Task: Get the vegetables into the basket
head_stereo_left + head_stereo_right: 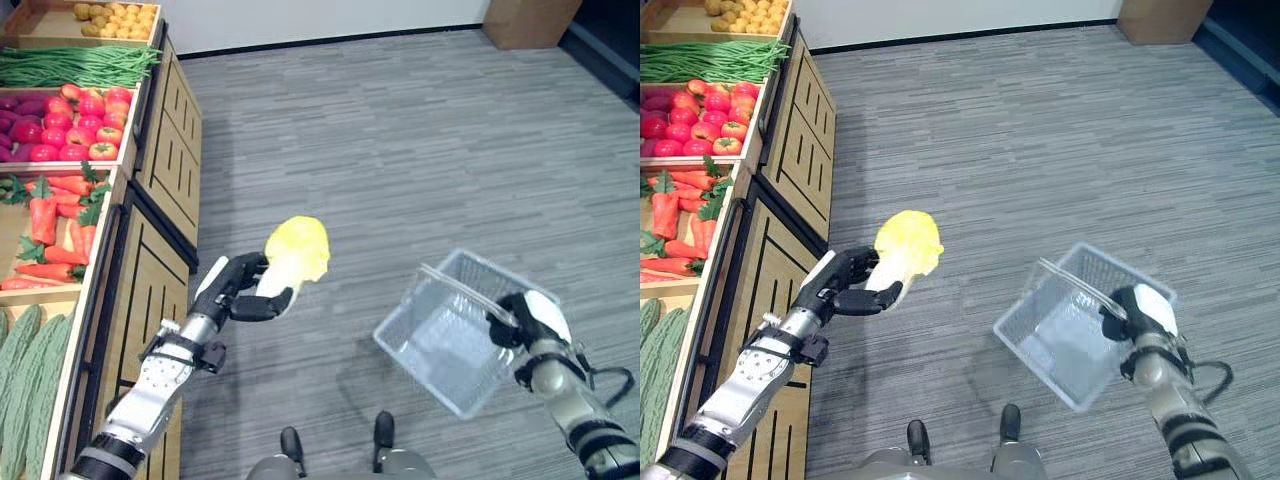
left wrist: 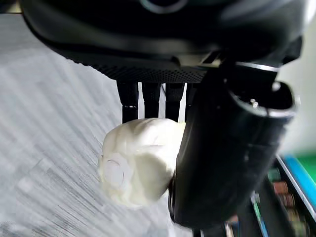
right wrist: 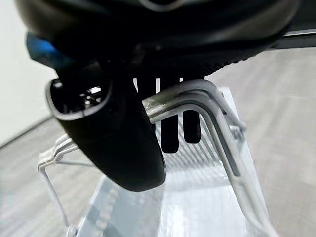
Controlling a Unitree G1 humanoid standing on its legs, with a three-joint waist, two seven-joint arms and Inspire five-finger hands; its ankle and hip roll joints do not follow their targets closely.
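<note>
My left hand point(image 1: 238, 288) is shut on a pale yellow cabbage point(image 1: 298, 249), held in the air over the floor beside the wooden stand; its white stem end point(image 2: 133, 168) sits between the thumb and the fingers. My right hand point(image 1: 527, 318) is shut on the handle point(image 3: 197, 98) of a plastic basket point(image 1: 440, 335), which hangs tilted above the floor to the right of the cabbage. The basket holds nothing that I can see.
A wooden produce stand point(image 1: 150, 240) runs along the left, with bins of carrots point(image 1: 55, 225), tomatoes point(image 1: 85, 125), green beans point(image 1: 75, 65), potatoes point(image 1: 115, 18) and green gourds point(image 1: 30, 380). A cardboard box point(image 1: 530, 20) stands at the far right on the grey floor.
</note>
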